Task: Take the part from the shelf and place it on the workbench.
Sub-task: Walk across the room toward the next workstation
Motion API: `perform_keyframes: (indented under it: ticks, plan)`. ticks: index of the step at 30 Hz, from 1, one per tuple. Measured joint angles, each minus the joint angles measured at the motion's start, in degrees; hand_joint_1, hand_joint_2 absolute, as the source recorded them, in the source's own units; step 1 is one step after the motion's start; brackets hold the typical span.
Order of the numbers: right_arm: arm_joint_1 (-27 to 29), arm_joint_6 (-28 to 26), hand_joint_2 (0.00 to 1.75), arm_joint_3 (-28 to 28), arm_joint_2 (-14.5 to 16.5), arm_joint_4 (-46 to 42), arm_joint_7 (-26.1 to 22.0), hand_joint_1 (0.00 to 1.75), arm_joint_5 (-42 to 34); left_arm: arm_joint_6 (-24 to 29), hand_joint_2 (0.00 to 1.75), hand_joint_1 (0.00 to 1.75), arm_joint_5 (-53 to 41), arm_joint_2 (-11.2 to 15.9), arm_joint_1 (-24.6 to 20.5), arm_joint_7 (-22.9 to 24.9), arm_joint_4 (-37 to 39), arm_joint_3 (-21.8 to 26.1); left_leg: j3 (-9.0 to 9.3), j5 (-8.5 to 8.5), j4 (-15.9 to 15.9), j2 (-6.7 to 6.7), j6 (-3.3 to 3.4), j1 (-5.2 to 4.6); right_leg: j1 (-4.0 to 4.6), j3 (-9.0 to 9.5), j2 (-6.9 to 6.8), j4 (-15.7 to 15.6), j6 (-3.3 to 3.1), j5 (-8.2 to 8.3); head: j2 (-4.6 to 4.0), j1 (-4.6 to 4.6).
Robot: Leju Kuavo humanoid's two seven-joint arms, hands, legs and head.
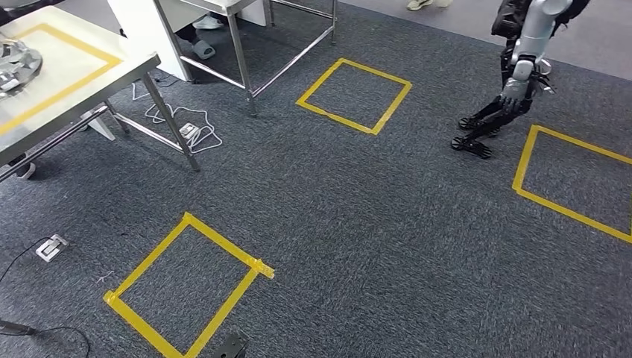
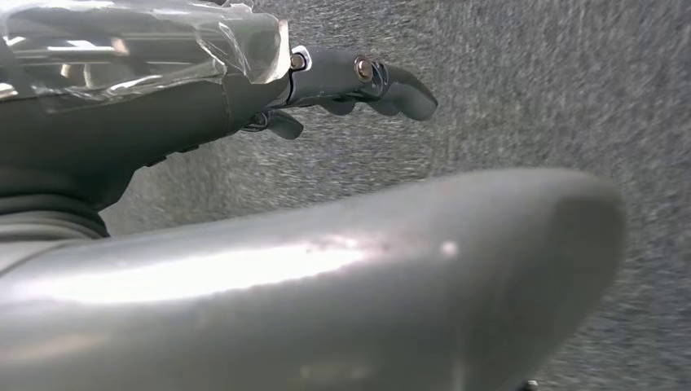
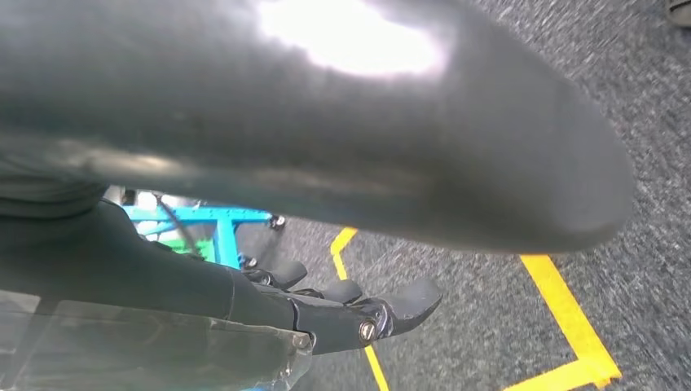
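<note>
— What have your hands got hold of?

— Nothing. My left hand (image 2: 342, 81) hangs over the grey carpet (image 2: 530, 90) with its fingers loosely stretched out and empty. My right hand (image 3: 350, 305) is the same: fingers slack, a little apart, nothing in them.

— And the part?

— A shiny metal part (image 1: 13, 61) lies on the steel table (image 1: 112, 71), at its far left edge, touching the yellow tape square (image 1: 74, 45) marked there. I judge that to be the workbench, so this may be a part already delivered.

— Which way from you?

— Ahead and well off to my left, so my left arm is the nearer one. The head view cuts the part off, so I cannot tell how its long axis runs.

— Any shelf?

— Beyond my right hand stands a blue frame (image 3: 220, 220); whether it is the shelf I cannot tell. If it is, I would have to turn towards my right side.
</note>
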Motion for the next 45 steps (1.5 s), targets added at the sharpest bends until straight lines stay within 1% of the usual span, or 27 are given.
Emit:
perform_keyframes:
  ticks: [2, 3, 5, 7, 9, 11, 13, 15, 16, 17, 19, 21, 22, 24, 26, 28, 30, 31, 32, 34, 36, 37, 38, 40, 42, 44, 45]
  plan:
    - [1.0, 1.2, 0.0, -2.0, 0.8, -1.8, -0.3, 0.0, 2.5, 0.4, 0.0, 0.0, 0.0, 0.5, 0.2, -0.2, 0.3, 0.1, 0.81, 1.28, -0.5, -0.46, 0.18, 0.01, 0.18, -0.15, 1.81, 0.0, 0.07, 0.3, 0.0, 0.0]
    - [1.1, 1.6, 0.0, -3.0, 1.2, -2.2, -1.1, 0.0, 3.9, 0.6, 0.0, 0.0, 0.0, 0.8, 0.2, -0.3, 0.4, 0.2, 2.69, 3.32, -4.0, -1.02, 0.47, -0.02, 0.27, -0.13, 2.71, 0.1, 0.15, 0.42, 0.0, 0.0]
    - [0.8, 2.2, 0.0, -5.2, 2.2, -2.3, -3.4, 0.0, 6.7, 0.9, 0.0, 0.0, -0.2, 1.5, 0.0, -0.3, 0.6, 0.6, 6.7, 6.7, -12.0, -3.89, 1.4, -0.03, 0.32, -0.26, 4.26, 0.1, 0.44, 0.77, 0.0, 0.09]
    - [-0.1, 2.5, 0.0, -7.5, 3.1, -2.1, -5.0, 0.0, 8.6, 1.0, 0.0, 0.0, -0.4, 2.1, -0.3, -0.3, 0.8, 0.9, 8.22, 7.5, -15.6, -5.8, 2.13, -0.21, 0.03, -0.93, 5.7, 0.1, 1.08, 1.3, 0.0, -0.03]
    - [-0.5, 2.7, 0.0, -9.3, 3.7, -1.8, -5.5, 0.0, 9.2, 1.1, 0.0, 0.0, -0.6, 2.4, -0.5, -0.4, 0.8, 1.3, 8.17, 7.82, -16.3, -4.76, 2.46, -0.27, -0.13, -1.66, 6.89, 0.0, 1.88, 1.91, 0.0, -0.25]
    - [-0.6, 2.8, 0.0, -10.5, 4.1, -1.5, -5.7, 0.0, 9.3, 1.1, 0.0, 0.0, -0.7, 2.5, -0.7, -0.4, 0.8, 1.6, 8.31, 8.7, -17.5, -3.24, 2.78, -0.06, 0.15, -2.93, 4.78, 1.5, 2.02, 1.22, 0.0, -0.09]
    - [-0.9, 2.9, 0.0, -11.4, 4.2, -1.2, -5.9, 0.0, 9.7, 1.2, 0.0, 0.0, -0.7, 2.4, -0.7, -0.4, 0.9, 1.6, 8.25, 9.31, -18.1, -1.35, 3.01, -0.15, 0.28, -6.03, 0.92, 7.6, 1.54, -1.85, 0.0, 0.18]
    - [-1.5, 3.1, 0.0, -12.3, 4.3, -0.8, -6.9, 0.0, 10.7, 1.3, 0.0, 0.0, -0.7, 2.4, -0.5, -0.4, 0.9, 1.7, 7.88, 9.44, -18.1, 0.79, 3.05, -0.39, 0.06, -9.22, -0.62, 15.0, 1.61, -4.91, 0.0, 0.31]
    - [-1.9, 3.1, 0.0, -12.8, 4.4, -0.3, -7.8, 0.0, 11.4, 1.4, 0.0, 0.0, -0.7, 2.4, -0.5, -0.5, 0.9, 1.9, 7.72, 9.46, -18.0, 1.79, 3.02, -0.45, -0.1, -9.59, -0.86, 16.5, 1.99, -5.37, 0.0, 0.3]
    - [-2.2, 3.2, 0.0, -13.4, 4.5, 0.5, -8.8, 0.0, 12.1, 1.5, 0.0, 0.0, -0.8, 2.3, -0.6, -0.5, 0.9, 2.1, 7.57, 9.47, -17.9, 2.65, 2.97, -0.47, -0.26, -8.72, -1.12, 15.6, 2.54, -4.96, 0.0, 0.31]
    - [-3.3, 3.1, 0.0, -15.0, 4.6, 2.5, -10.9, 0.0, 13.3, 1.5, 0.0, 0.0, -1.0, 1.9, -1.0, -0.5, 0.8, 2.5, 7.37, 9.33, -17.4, 4.14, 2.67, -0.52, -0.53, -3.68, -2.91, 7.7, 3.55, -2.76, 0.0, 0.33]
    - [-4.7, 3.0, 0.0, -16.3, 4.7, 4.4, -12.8, 0.0, 13.9, 1.6, 0.0, 0.0, -1.2, 1.4, -1.3, -0.3, 0.8, 2.9, 7.25, 9.0, -16.8, 5.37, 2.03, -0.76, -0.39, 0.3, -5.17, 1.1, 3.38, -1.22, 0.0, 0.26]
    - [-5.4, 2.9, 0.0, -16.8, 4.7, 5.4, -13.5, 0.0, 14.0, 1.7, 0.0, 0.0, -1.3, 1.3, -1.4, -0.2, 0.7, 3.0, 7.27, 8.88, -16.6, 5.93, 1.65, -0.84, -0.23, 0.8, -5.62, 0.1, 2.88, -1.05, 0.0, 0.22]
    - [-6.4, 2.9, 0.0, -17.7, 4.9, 7.5, -14.7, 0.0, 14.2, 2.0, 0.0, 0.0, -1.4, 0.9, -1.5, 0.1, 0.6, 3.2, 7.37, 8.81, -16.4, 6.81, 1.01, -0.71, -0.02, 0.39, -4.52, 0.2, 1.97, -0.72, 0.0, 0.15]
    - [-6.9, 2.6, 0.0, -18.6, 5.0, 9.2, -15.8, 0.0, 14.4, 2.2, 0.0, 0.0, -1.7, 0.6, -1.6, 0.1, 0.4, 3.3, 6.85, 7.59, -15.1, 4.85, 0.3, -0.33, -0.22, 0.17, -3.41, 0.1, 1.25, -0.28, 0.0, 0.08]
    - [-7.6, 2.1, 0.0, -19.4, 5.2, 10.7, -17.1, 0.0, 14.6, 2.4, 0.0, 0.0, -1.9, 0.6, -1.4, 0.2, 0.3, 3.4, 4.55, 3.9, -9.7, 1.28, -0.21, 0.02, -0.32, -0.1, -2.16, 0.1, 0.55, 0.2, 0.0, 0.0]
    - [-8.6, 1.7, 0.0, -20.2, 5.2, 12.4, -18.0, 0.0, 15.0, 2.4, 0.0, 0.0, -2.0, 0.6, -1.0, 0.2, 0.2, 3.5, 1.12, 0.21, -1.7, -0.17, -0.25, 0.12, 0.02, -0.52, -0.57, 0.1, 0.11, 0.57, 0.0, -0.01]
    - [-8.9, 1.5, 0.0, -20.6, 5.2, 13.2, -18.3, 0.0, 15.2, 2.4, 0.0, 0.0, -2.1, 0.6, -0.9, 0.2, 0.2, 3.6, 0.1, -0.29, 0.5, -0.35, -0.17, 0.13, 0.22, -0.64, 0.28, 0.1, 0.06, 0.69, 0.0, 0.0]
    - [-9.0, 1.4, 0.0, -20.9, 5.3, 13.9, -18.5, 0.0, 15.6, 2.4, 0.0, 0.0, -2.2, 0.5, -0.9, 0.3, 0.2, 3.8, 0.1, 0.42, 0.6, -0.47, 0.0, 0.13, 0.39, -0.7, 1.07, 0.1, 0.04, 0.81, 0.0, 0.01]
    - [-9.3, 1.2, 0.0, -21.5, 5.4, 14.9, -18.6, 0.0, 16.4, 2.5, 0.0, 0.0, -2.4, 0.4, -0.9, 0.3, 0.2, 4.3, 3.15, 4.51, -5.8, -1.53, 0.64, 0.11, 0.57, -0.68, 2.61, 0.1, 0.16, 1.02, 0.0, 0.02]
    - [-9.7, 1.2, 0.0, -21.8, 5.6, 15.5, -18.7, 0.0, 17.4, 2.7, 0.0, 0.0, -2.6, 0.4, -0.9, 0.4, 0.2, 4.8, 6.51, 7.43, -13.1, -4.35, 1.51, 0.11, 0.56, -0.95, 4.01, 0.2, 0.57, 1.38, 0.0, 0.08]
    - [-9.9, 1.2, 0.0, -22.0, 5.8, 15.6, -18.7, 0.0, 17.9, 2.8, 0.0, 0.0, -2.6, 0.4, -0.9, 0.4, 0.2, 5.0, 7.27, 7.85, -14.9, -5.38, 1.84, 0.04, 0.44, -1.26, 4.68, 0.2, 0.91, 1.62, 0.0, 0.0]
    - [-10.1, 1.2, 0.0, -22.2, 5.9, 15.8, -18.7, 0.0, 18.2, 2.9, 0.0, 0.0, -2.7, 0.4, -0.9, 0.4, 0.2, 5.3, 7.4, 7.71, -15.5, -5.68, 2.06, -0.05, 0.27, -1.62, 5.3, 0.1, 1.31, 1.92, 0.0, -0.08]
    - [-10.2, 1.4, 0.0, -22.7, 6.1, 16.2, -18.7, 0.0, 18.7, 2.9, 0.0, 0.0, -3.0, 0.3, -0.9, 0.4, 0.2, 5.8, 7.51, 8.31, -16.4, -4.32, 2.32, -0.12, 0.12, -2.26, 5.98, 0.0, 1.98, 2.41, 0.0, -0.27]
    - [-10.2, 1.4, 0.0, -23.1, 6.3, 16.5, -18.7, 0.0, 19.1, 2.9, 0.0, 0.0, -3.2, 0.1, -0.9, 0.4, 0.1, 6.2, 7.77, 9.35, -17.8, -2.77, 2.58, 0.03, 0.41, -3.82, 3.6, 2.4, 1.95, 1.2, 0.0, -0.1]
    - [-10.5, 1.6, 0.0, -23.6, 6.3, 16.6, -18.6, 0.0, 19.8, 2.9, 0.0, 0.0, -3.7, 0.0, -0.7, 0.4, 0.0, 6.5, 7.66, 9.88, -18.4, -1.01, 2.67, -0.08, 0.52, -7.25, 0.4, 9.3, 1.47, -2.16, 0.0, 0.11]
    - [-10.6, 1.7, 0.0, -23.8, 6.3, 16.7, -18.6, 0.0, 20.2, 2.9, 0.0, 0.0, -4.0, 0.0, -0.5, 0.4, 0.0, 6.8, 7.47, 9.95, -18.4, -0.01, 2.66, -0.17, 0.41, -9.02, -0.28, 13.3, 1.44, -3.76, 0.0, 0.16]
